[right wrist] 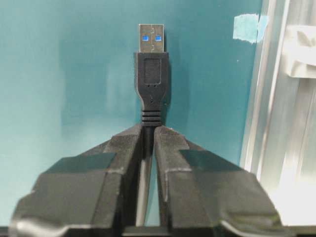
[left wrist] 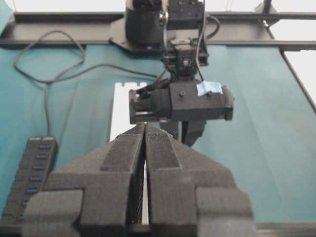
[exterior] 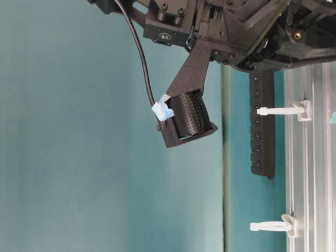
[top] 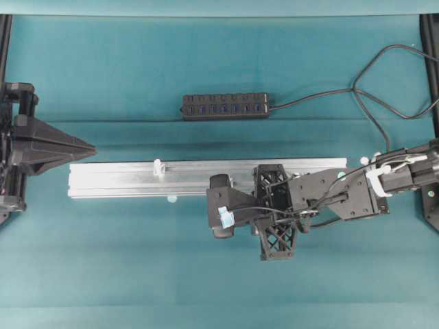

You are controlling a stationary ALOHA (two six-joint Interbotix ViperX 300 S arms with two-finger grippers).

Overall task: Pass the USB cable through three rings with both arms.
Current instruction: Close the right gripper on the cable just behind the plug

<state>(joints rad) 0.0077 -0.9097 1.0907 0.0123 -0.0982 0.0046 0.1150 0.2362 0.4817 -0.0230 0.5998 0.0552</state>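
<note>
My right gripper [right wrist: 149,129] is shut on the USB cable just behind its black plug [right wrist: 151,74]. The silver tip points straight ahead over the teal mat, left of the rail and clear of it. In the overhead view the right arm [top: 322,195] reaches left across the silver rail [top: 123,179], and its own fingers are hidden under the wrist camera. One white ring [top: 158,168] stands on the rail's left part. Two rings [exterior: 278,111] [exterior: 270,226] show in the table-level view. My left gripper [top: 91,149] is shut and empty, just off the rail's left end.
A black multi-port hub [top: 225,106] lies behind the rail, its cord looping off to the far right. A pale blue tape tab [right wrist: 247,27] sits at the rail's edge, beside a white clip [right wrist: 301,57]. Black frame posts stand at both table sides.
</note>
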